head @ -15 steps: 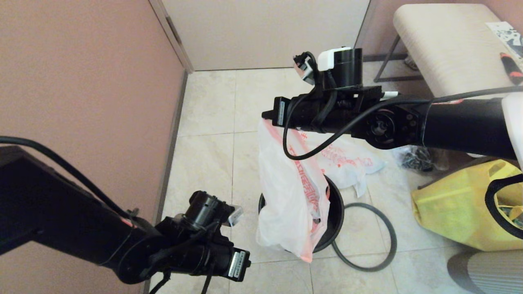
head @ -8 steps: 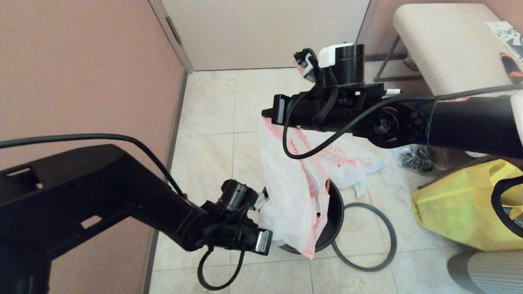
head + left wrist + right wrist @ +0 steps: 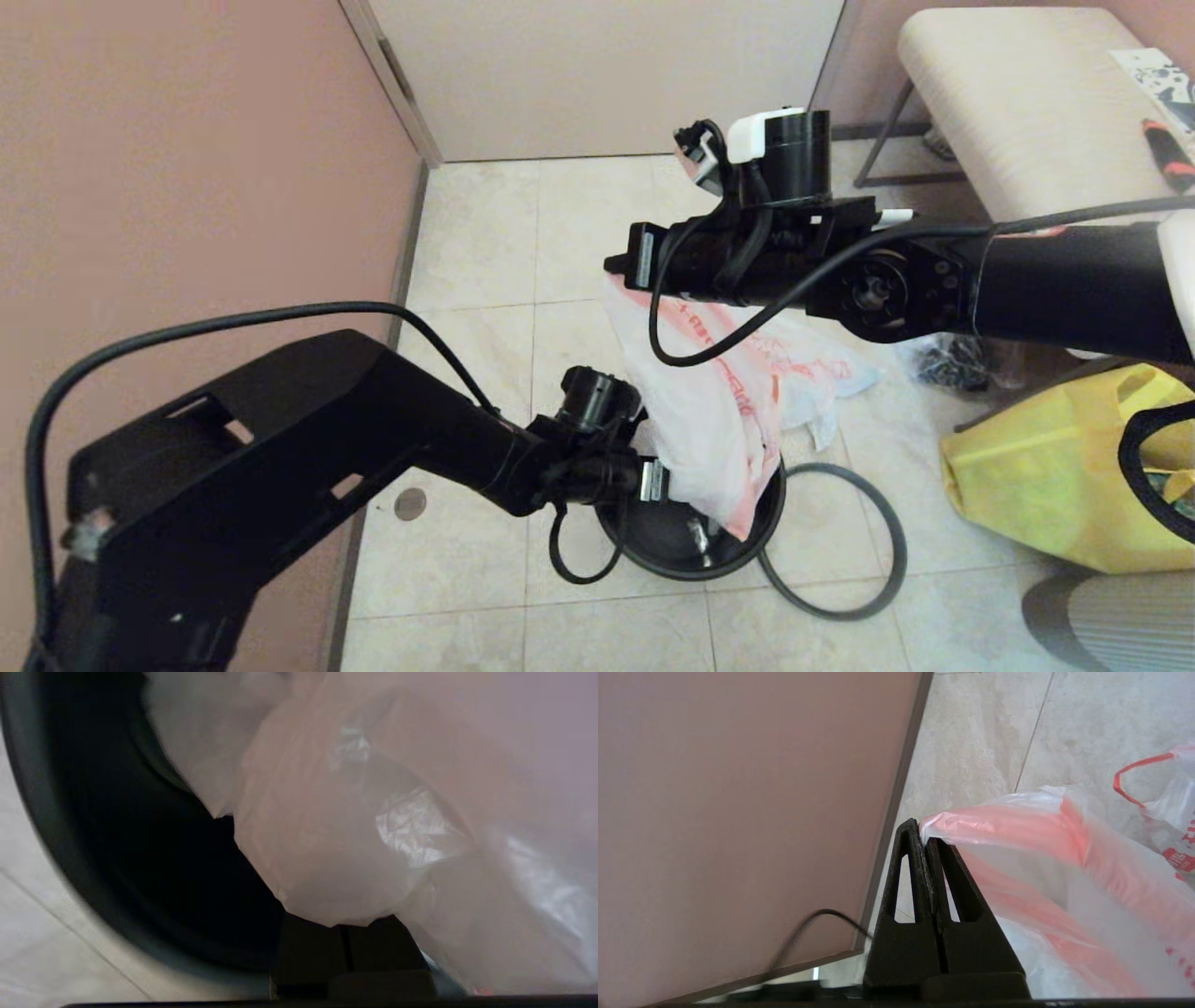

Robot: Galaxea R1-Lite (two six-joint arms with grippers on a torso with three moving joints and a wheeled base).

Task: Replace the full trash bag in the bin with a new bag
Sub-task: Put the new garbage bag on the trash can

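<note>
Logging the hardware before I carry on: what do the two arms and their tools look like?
Both arms are matte black with loose black cables looping alongside. The right arm carries a white-capped black cylinder, a white label near its tip and a round bolted joint. The right tool has black triangular fingers with cut-out windows. The left arm has slotted housing; the left tool bears a white label.

Soft, even indoor light with faint shadows; the left wrist view is blurred and dim.

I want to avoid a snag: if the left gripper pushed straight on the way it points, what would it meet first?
Most likely the new bag: it hangs right ahead of the left gripper, over the bin. Depth is unclear, so contact may already be made.
</note>
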